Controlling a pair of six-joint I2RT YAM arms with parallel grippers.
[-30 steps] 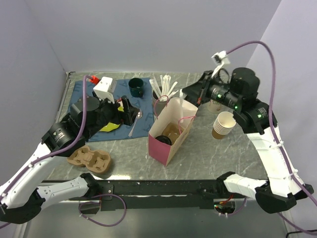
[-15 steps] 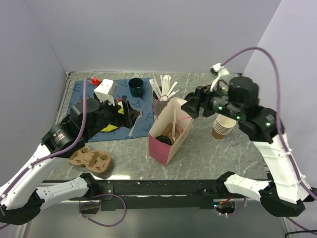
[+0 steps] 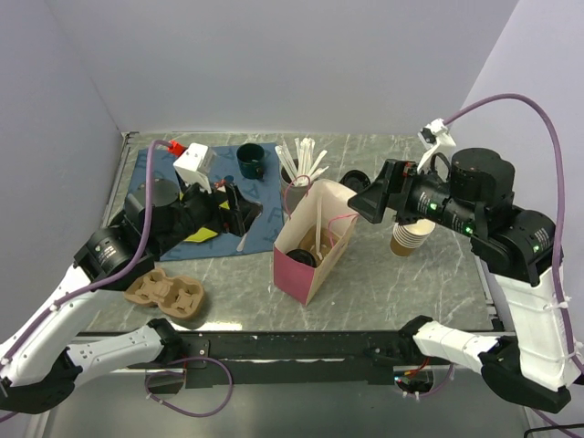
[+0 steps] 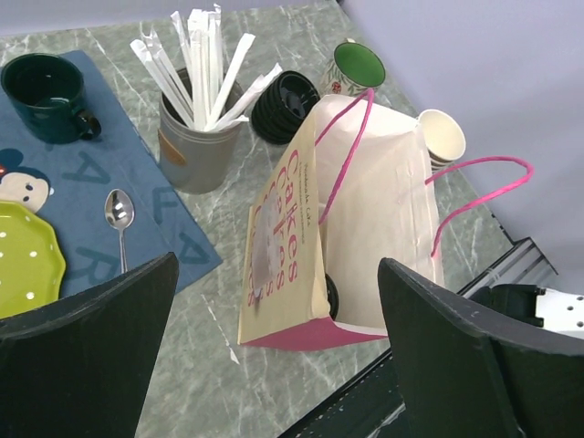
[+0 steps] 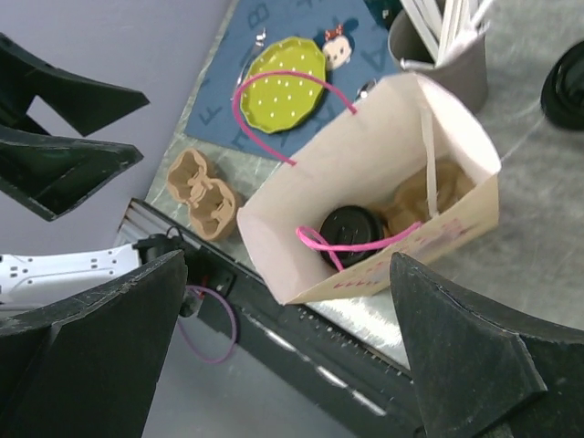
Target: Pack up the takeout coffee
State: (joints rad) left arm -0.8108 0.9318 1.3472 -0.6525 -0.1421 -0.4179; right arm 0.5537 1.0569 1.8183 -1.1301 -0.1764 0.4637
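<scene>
The takeout coffee (image 5: 351,235) stands inside the pink and cream paper bag (image 5: 301,196); only its black lid (image 3: 301,257) shows. Beside it in the bag are a tan cup carrier (image 5: 422,203) and a white wrapped straw (image 3: 319,228) that leans upright. My right gripper (image 3: 365,193) hovers open and empty above and to the right of the bag (image 3: 301,278), looking down into it (image 5: 290,265). Over the blue mat, left of the bag (image 4: 365,210), my left gripper (image 3: 239,208) hangs wide open with nothing between its fingers (image 4: 278,274).
A second tan cup carrier (image 3: 164,292) lies at the front left. Behind the right arm is a stack of lidless paper cups (image 3: 411,233). A grey holder of wrapped straws (image 3: 299,178), a dark green mug (image 3: 251,161) and black lids (image 4: 285,105) sit behind the bag, a spoon and a yellow-green plate left of it.
My right gripper has opened and drawn back to the right from the bag's mouth. The white straw now stands in the bag. The left arm has barely moved.
</scene>
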